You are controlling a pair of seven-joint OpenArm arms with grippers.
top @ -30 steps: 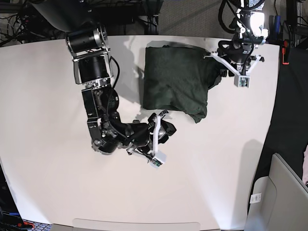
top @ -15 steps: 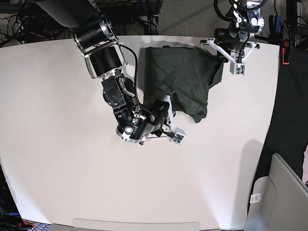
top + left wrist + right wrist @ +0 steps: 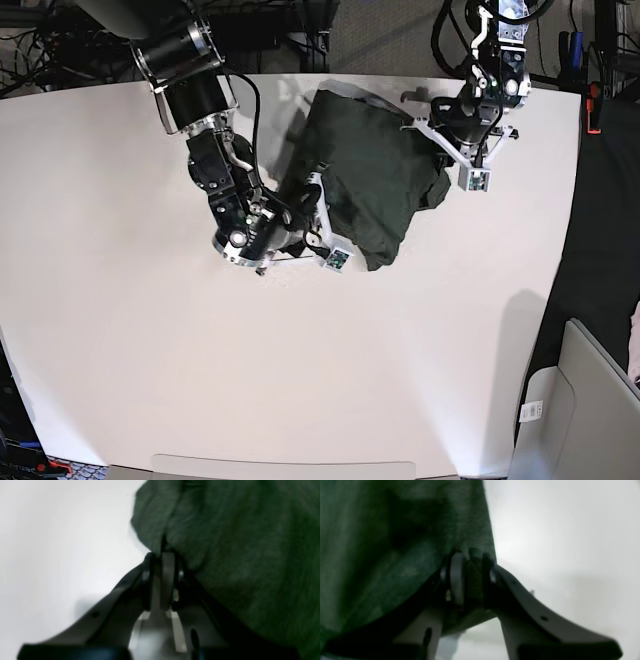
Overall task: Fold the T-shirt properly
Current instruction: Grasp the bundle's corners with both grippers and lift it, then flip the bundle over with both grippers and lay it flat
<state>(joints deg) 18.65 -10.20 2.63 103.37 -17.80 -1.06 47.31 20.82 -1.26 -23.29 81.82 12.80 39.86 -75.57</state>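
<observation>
1. Two grippers are pinched on the shirt point(image 3: 372, 175) at once, which suits a fold that carries one edge over the rest.
2. Nearest the base camera, the right gripper point(image 3: 467, 578) has its fingers point(image 3: 456, 577) pressed together on a bunched bit of the shirt's edge; the wrist view shows cloth squeezed between them, with bare table point(image 3: 565, 542) beside it.
3. Its arm point(image 3: 215, 150) lies along the shirt's left side in the base view, so the grip sits at the near-left edge.
4. Mid-table, the shirt lies as a dark, partly folded heap, its lower right corner drooping toward the near side and rumpled.
5. Farther back, the left gripper point(image 3: 162, 572) is clamped on a fold of the shirt's far-right edge; the wrist view shows fabric caught in the narrow slot between its fingers point(image 3: 168, 580).
6. Holding opposite edges probably keeps the thin knit taut for the next fold.
7. Around it the table is white and bare; cables point(image 3: 30, 45) and dark gear crowd the far edge, and a grey bin point(image 3: 590, 420) stands off the near-right corner.
8. Nothing blocks the fold except the arms themselves, which crowd the cloth.
</observation>
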